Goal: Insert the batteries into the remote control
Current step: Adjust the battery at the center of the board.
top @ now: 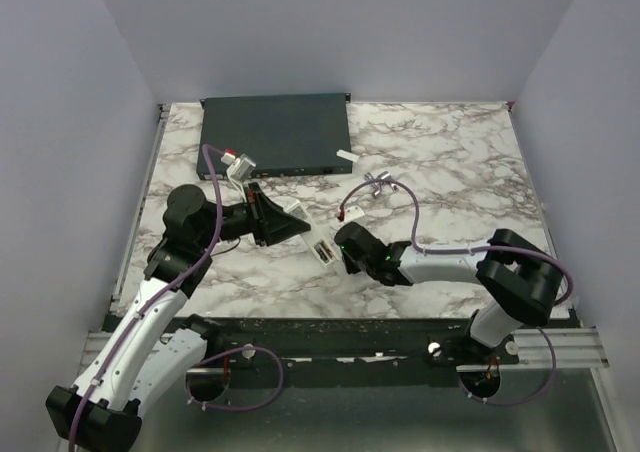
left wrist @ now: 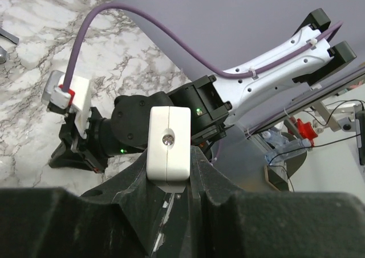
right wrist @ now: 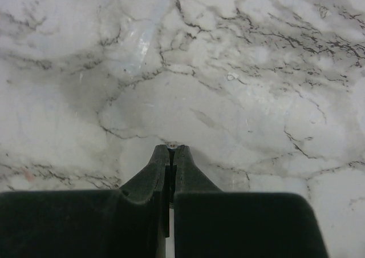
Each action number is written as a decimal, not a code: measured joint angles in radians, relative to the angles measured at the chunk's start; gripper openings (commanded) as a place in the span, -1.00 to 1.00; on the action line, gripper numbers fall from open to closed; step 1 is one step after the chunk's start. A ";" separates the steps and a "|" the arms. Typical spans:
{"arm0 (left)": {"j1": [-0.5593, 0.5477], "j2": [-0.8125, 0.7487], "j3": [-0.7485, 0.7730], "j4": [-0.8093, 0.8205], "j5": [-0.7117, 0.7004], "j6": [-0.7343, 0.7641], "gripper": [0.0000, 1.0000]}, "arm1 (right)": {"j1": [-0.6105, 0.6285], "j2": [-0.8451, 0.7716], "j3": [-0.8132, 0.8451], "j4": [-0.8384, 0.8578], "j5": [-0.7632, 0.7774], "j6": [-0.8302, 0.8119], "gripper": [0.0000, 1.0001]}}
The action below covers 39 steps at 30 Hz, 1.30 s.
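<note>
While the left hand [left wrist: 169, 177] is clamping narrow on the remote [left wrist: 168, 142], that white bar is sticking out past its fingers. The remote's end face, with a small round lens, is pointing at the wrist camera. From above, the remote is reaching across the bench [top: 450, 187] toward the right hand [top: 346, 254], which is sitting just beside its far end. Dark lines are showing on the remote's upper face there, too small to tell whether the bay is holding batteries. The right hand is pressing its fingers together over the marble, with a tiny pale glint at the tips that I cannot name. A small white piece [top: 347, 155] is lying on the bench just beside the grey box [top: 275, 132].
</note>
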 measured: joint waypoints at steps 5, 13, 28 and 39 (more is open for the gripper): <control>0.004 -0.012 0.002 -0.021 -0.010 0.012 -1.00 | 0.000 0.076 0.078 -0.072 0.084 0.148 -0.70; 0.005 -0.010 0.002 -0.029 -0.015 0.016 -1.00 | 0.002 0.108 0.119 -0.119 0.134 0.303 0.15; 0.024 -0.010 0.002 -0.047 -0.017 0.020 -1.00 | 0.001 0.003 0.049 -0.183 0.024 0.307 0.24; 0.050 -0.013 0.002 -0.053 -0.018 0.020 -1.00 | -0.002 -0.008 0.017 -0.073 -0.135 0.296 0.24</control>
